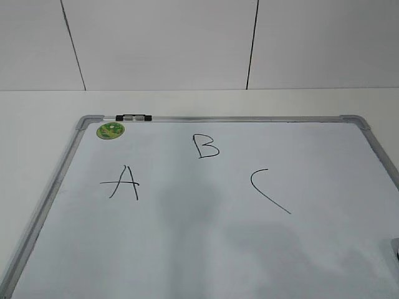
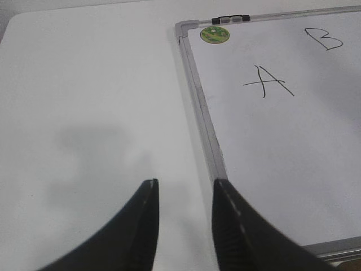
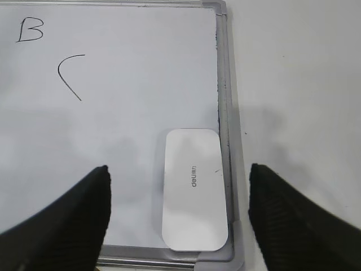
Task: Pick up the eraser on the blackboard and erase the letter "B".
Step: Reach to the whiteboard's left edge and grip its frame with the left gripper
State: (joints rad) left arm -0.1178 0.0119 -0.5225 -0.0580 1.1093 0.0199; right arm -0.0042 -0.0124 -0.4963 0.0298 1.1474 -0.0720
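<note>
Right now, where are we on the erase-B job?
Nothing is done yet: the letter "B" is intact on the blackboard. In hand: the right pincer is open, hanging over the eraser, which lies flat by the board's right frame, ungrasped. The left pincer is open over the table, idle. Left: grasp the eraser, carry it to the B, wipe.

White counter (image 1: 37,118) spans scene. Far side: white panelled wall (image 1: 162,43), two dark vertical seams (image 1: 252,43). Soft, even light; faint shadows near side.
</note>
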